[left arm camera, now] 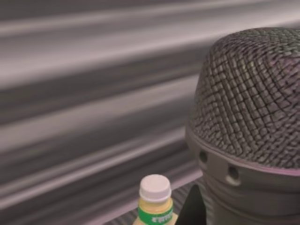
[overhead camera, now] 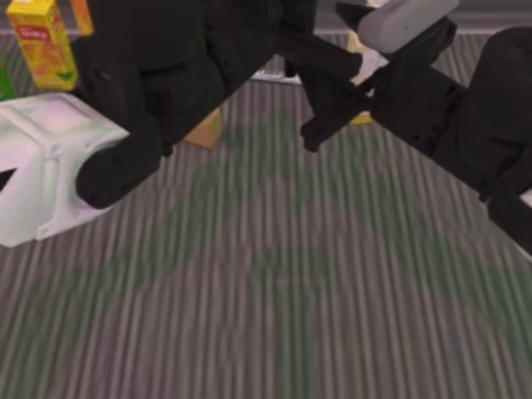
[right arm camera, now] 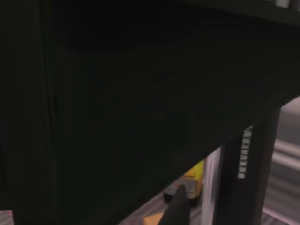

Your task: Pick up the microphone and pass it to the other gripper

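Observation:
The microphone is held up high near the far middle of the table. Its silver-grey mesh head (overhead camera: 407, 21) shows at the top view's upper edge and fills the right of the left wrist view (left arm camera: 253, 98). My left gripper (overhead camera: 332, 60) reaches in from the left and is shut on the microphone below the head; one black fingertip (left arm camera: 192, 206) lies right beside the grey collar. My right gripper (overhead camera: 332, 116) comes in from the right and sits close under the left one. A large black shape close to the lens takes up most of the right wrist view.
A yellow juice carton (overhead camera: 41, 41) stands at the far left. An orange block (overhead camera: 205, 129) lies under the left arm. A yellow item (overhead camera: 361, 119) sits behind the grippers. A small white-capped bottle with a green label (left arm camera: 154, 201) is on the striped table.

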Controlling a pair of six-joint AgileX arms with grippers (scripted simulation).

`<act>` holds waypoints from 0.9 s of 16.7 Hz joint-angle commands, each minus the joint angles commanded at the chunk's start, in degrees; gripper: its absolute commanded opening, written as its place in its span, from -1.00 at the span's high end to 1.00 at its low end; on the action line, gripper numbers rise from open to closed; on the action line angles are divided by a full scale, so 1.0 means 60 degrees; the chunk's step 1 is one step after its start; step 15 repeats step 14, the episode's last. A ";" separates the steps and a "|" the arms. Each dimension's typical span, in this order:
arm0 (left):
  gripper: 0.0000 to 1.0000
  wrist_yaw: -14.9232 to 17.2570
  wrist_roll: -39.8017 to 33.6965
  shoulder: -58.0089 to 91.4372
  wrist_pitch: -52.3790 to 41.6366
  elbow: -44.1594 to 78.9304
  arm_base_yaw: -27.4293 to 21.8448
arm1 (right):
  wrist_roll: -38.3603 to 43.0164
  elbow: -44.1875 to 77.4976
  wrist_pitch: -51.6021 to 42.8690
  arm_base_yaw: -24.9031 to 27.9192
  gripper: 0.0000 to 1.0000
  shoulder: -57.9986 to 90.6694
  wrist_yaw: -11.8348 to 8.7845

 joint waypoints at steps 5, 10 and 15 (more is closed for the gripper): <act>1.00 0.0013 0.0120 -0.0143 -0.0035 0.0002 0.0036 | -0.0085 -0.0211 -0.0074 -0.0218 -1.00 -0.0060 0.0131; 1.00 0.0797 0.0144 -0.0814 -0.0154 -0.0567 0.0959 | -0.0083 -0.1620 -0.0389 -0.0428 -1.00 -0.1861 -0.0121; 1.00 0.1211 0.0144 -0.1156 -0.0203 -0.0847 0.1434 | -0.0080 -0.2319 -0.0517 -0.0503 -1.00 -0.2652 -0.0278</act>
